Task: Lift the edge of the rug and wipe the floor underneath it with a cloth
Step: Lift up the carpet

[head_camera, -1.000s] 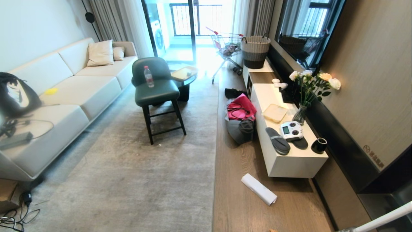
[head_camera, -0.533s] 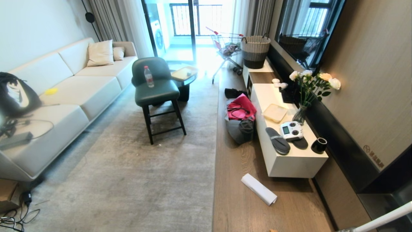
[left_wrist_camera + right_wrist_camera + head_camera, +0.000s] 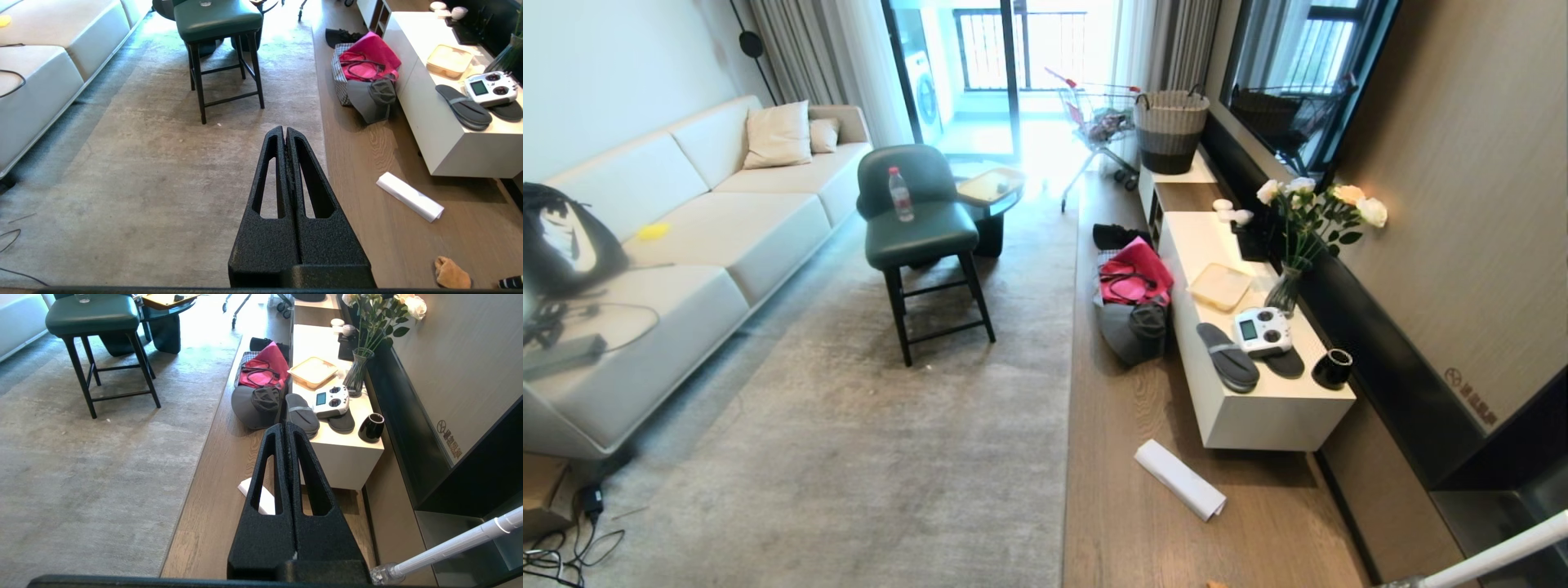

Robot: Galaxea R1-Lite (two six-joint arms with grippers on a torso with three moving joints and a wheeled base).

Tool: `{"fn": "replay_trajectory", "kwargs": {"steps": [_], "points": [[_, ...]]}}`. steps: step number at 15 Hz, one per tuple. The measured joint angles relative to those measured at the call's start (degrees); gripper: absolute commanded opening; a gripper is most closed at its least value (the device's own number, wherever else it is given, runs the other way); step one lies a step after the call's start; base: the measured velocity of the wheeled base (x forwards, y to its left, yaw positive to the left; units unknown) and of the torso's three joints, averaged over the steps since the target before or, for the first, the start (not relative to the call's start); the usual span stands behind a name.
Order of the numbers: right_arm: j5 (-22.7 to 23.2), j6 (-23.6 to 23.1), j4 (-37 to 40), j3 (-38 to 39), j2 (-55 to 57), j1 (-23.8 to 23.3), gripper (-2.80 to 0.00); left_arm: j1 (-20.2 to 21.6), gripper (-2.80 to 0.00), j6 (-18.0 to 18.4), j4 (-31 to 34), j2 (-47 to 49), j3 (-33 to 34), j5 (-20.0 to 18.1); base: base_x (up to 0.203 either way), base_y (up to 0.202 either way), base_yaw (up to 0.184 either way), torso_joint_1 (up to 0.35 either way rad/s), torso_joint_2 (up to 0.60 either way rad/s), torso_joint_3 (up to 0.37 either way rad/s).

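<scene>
Nothing has been touched yet, and the trouble I'd expect is a mix-up: the white rolled paper sheet lies on the brown-grey wood-grain plank floor much nearer the middle of things than the small orange-tan fuzzy cloth, which sits low on the planks close to the robot, well apart from the rug; a hasty reach could take the paper instead. The long border of the large pale grey short-pile rug, its rug edge, lies dead flat against the planks with no curl to get under, so pinching it could slip or drag the whole rug, and the dark green stool standing on it may resist a lift. The left gripper and right gripper both hang in the air, jaws pressed together, holding nothing.
</scene>
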Motion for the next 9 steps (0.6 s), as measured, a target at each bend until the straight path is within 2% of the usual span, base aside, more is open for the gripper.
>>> {"fn": "replay_trajectory", "kwargs": {"steps": [9], "points": [[-0.1, 0.0, 0.0, 0.0, 0.0, 0.0, -2.8, 0.0, -2.8, 0.0, 0.0, 0.0, 0.0, 0.0, 0.0, 0.0, 0.0, 0.0, 0.0, 0.0]]}}
